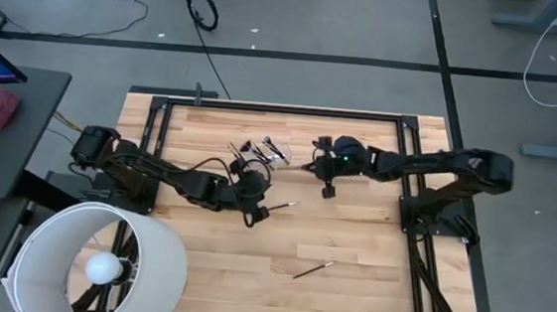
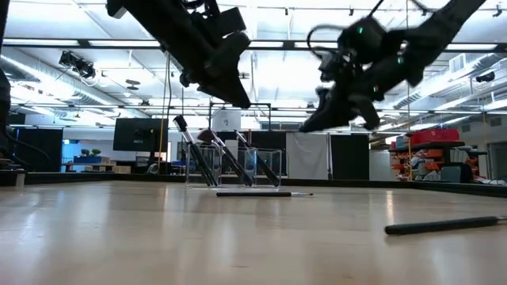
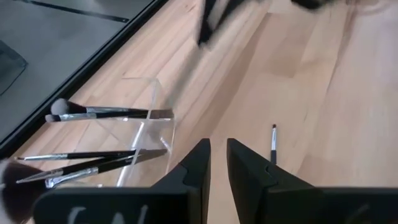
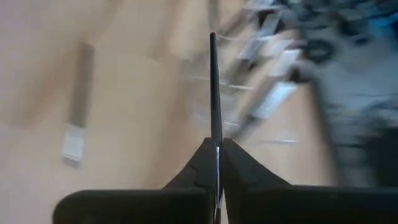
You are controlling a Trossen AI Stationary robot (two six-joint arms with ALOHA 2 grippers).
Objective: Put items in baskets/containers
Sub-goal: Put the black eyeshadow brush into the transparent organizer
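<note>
Several slim dark-handled makeup brushes [image 2: 226,162] lean in a small clear plastic cup [image 2: 238,168] near the far edge of the pale wooden tabletop [image 1: 351,251]. Beside the cup hovers the left gripper [image 1: 252,196], its fingers [image 3: 199,165] nearly together, holding nothing. Just right of the cup, the right gripper [image 1: 320,163] pinches one thin dark brush [image 4: 214,87]. Two more brushes [image 1: 312,270] lie loose on the tabletop.
</note>
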